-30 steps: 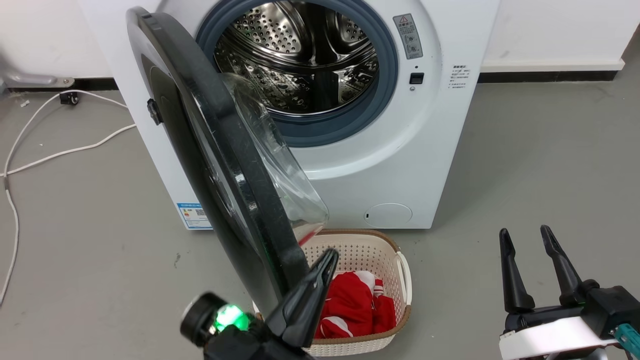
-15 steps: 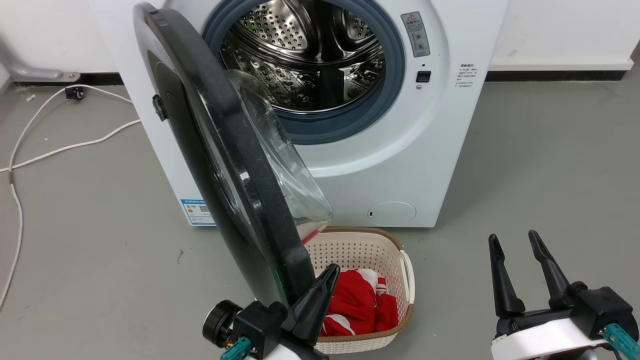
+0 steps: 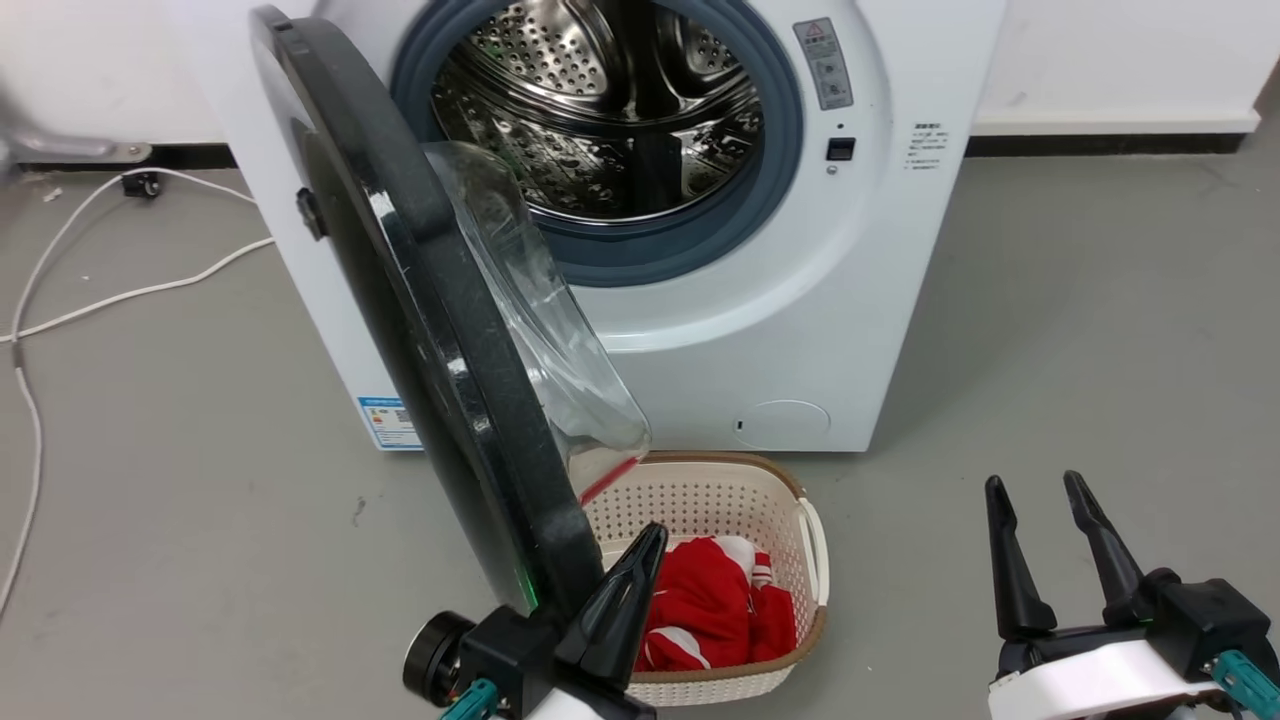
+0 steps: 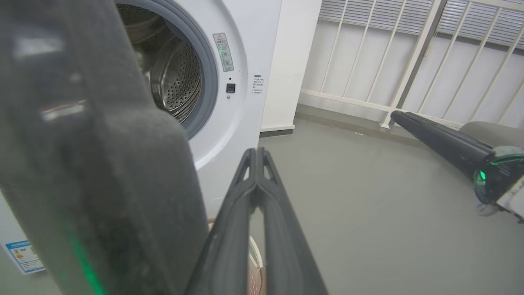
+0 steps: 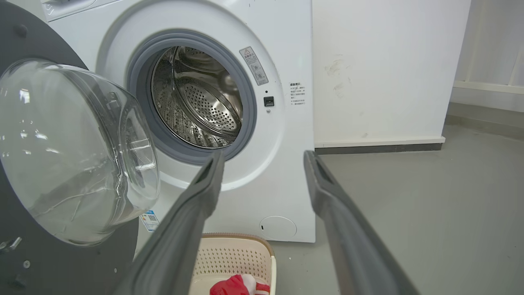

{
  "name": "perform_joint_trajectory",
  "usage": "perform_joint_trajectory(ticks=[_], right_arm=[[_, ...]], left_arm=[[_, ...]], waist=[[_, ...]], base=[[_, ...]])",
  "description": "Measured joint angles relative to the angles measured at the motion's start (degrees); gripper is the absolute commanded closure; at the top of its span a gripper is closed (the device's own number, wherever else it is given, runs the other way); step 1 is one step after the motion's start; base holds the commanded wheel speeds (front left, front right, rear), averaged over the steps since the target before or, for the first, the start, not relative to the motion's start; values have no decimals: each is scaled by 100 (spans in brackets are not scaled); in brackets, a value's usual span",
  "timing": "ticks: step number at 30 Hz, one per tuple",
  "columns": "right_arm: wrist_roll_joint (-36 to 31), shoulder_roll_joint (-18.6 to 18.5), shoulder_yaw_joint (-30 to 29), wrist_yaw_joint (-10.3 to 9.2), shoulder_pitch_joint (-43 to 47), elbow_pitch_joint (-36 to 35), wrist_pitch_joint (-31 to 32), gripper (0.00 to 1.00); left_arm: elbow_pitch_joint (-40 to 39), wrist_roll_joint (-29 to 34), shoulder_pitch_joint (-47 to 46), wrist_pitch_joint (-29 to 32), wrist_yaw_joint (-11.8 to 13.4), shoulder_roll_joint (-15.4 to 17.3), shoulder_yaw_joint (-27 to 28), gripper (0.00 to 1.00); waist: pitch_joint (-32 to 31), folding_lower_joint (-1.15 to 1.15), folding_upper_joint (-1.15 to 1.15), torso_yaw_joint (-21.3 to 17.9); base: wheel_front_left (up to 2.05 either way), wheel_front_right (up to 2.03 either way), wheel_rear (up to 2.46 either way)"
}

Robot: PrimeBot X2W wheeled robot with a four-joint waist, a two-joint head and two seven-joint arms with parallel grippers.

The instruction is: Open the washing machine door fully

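Observation:
The washing machine door (image 3: 440, 330) stands swung out from the white machine (image 3: 780, 300), edge-on to the head view, its clear glass bowl (image 3: 530, 310) bulging to the right. My left gripper (image 3: 650, 540) is shut on nothing, its fingers lying right beside the inner side of the door's lower rim. In the left wrist view the door's black rim (image 4: 102, 164) looms just left of the left gripper (image 4: 257, 152). My right gripper (image 3: 1033, 485) hangs open at the lower right, away from the door. The right wrist view has the right gripper (image 5: 264, 157) open to the right of the bowl (image 5: 69, 151).
A cream basket (image 3: 810, 540) holding red cloth (image 3: 710, 610) sits on the floor under the door's free edge, beside my left gripper. The steel drum (image 3: 610, 110) is exposed. A white cable (image 3: 130, 295) runs over the grey floor at left. Grey floor stretches right of the machine.
My left wrist has turned and sunk lower in the head view, its green light now out of sight. The door has hardly shifted. The right gripper sits slightly lower; the camera wobbled.

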Motion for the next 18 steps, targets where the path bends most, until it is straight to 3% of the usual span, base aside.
perform_joint_trajectory(ticks=[8,18], right_arm=[[26,2,-87,0,31,36,0,0],[-7,3,-125,0,28,102,0,0]], left_arm=[[-352,47,472,-23,245,132,56,100],[-854,26,798,127,579,334,286,100]], waist=[[-48,0,0,462],[-34,0,0,1435]], base=[[0,0,0],[0,0,0]])
